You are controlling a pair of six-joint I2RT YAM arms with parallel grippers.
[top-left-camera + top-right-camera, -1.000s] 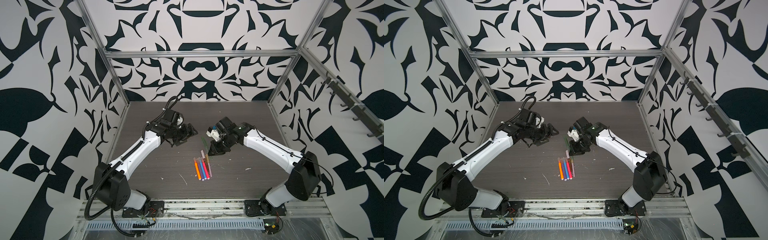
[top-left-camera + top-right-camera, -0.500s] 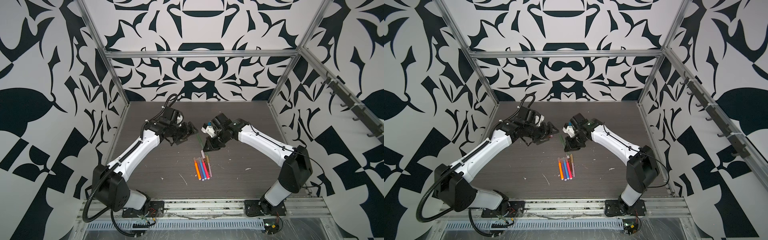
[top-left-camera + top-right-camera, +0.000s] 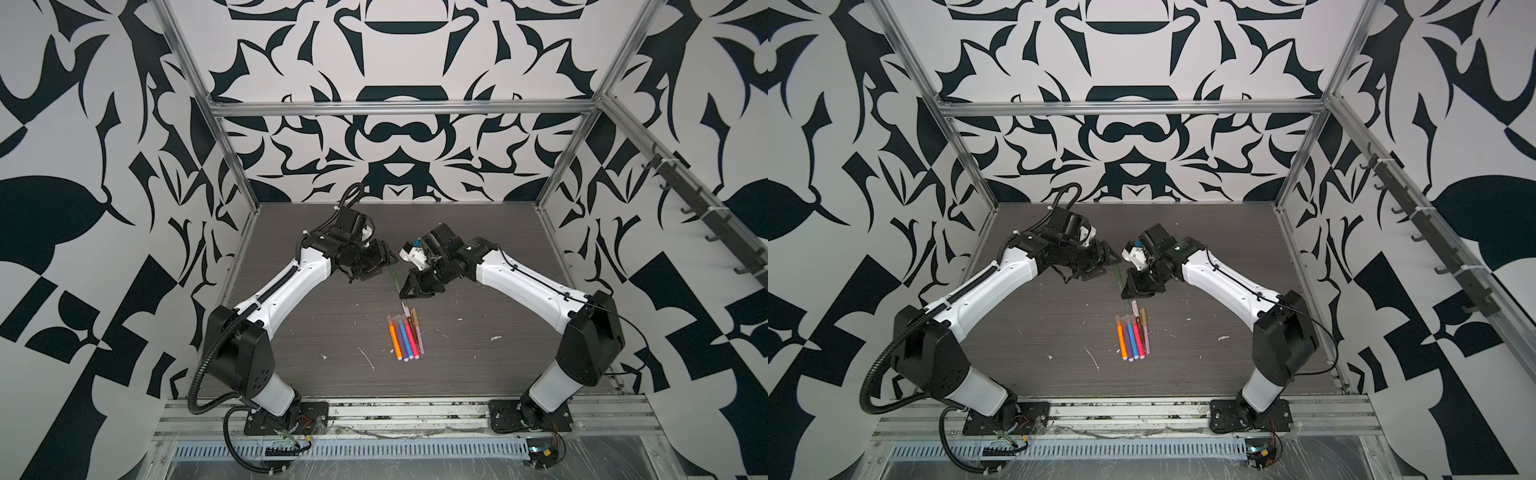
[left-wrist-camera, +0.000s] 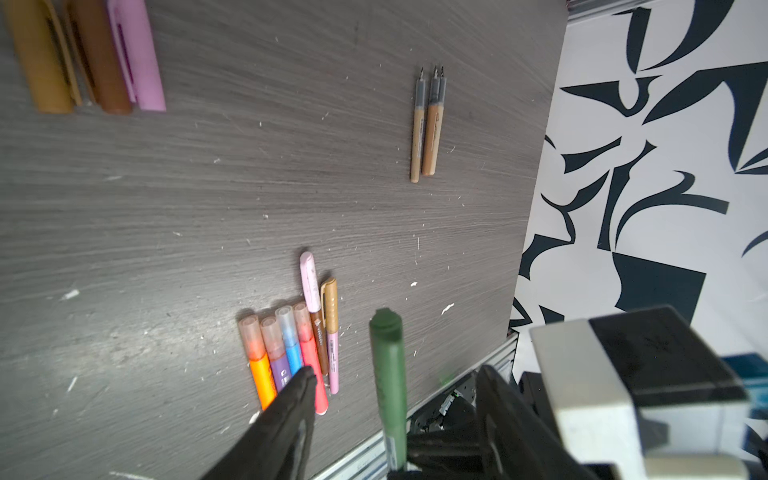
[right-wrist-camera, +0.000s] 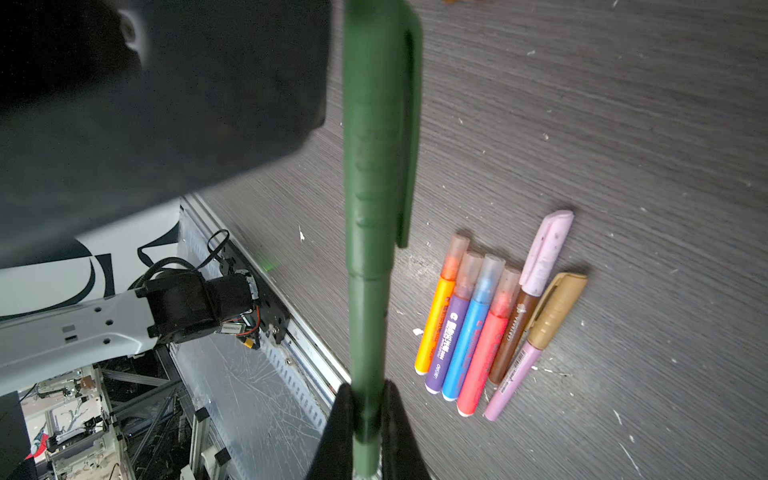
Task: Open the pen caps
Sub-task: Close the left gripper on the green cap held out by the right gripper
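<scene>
Bold black-and-white patterned walls enclose a dark wood-grain worktop [image 3: 316,332]. Nearest, at its centre, six capped pens [image 3: 404,338] lie side by side within reach of both arms, apparently waiting their turn. Just beyond them the right jaws are clamped on the barrel of a green pen [image 5: 365,316]. They hold it off the worktop with its green cap [image 4: 386,345] aimed left at the other arm. The left jaws stand parted on either side of that cap with a gap on each side, so they grip nothing yet. The next step, I judge, is to close on the cap and draw it off along the pen's axis. The left wrist view also shows three loose caps [image 4: 95,54] together and a few uncapped pens [image 4: 428,133] lying apart, seemingly sorted piles. Neither group shows in the top views.
</scene>
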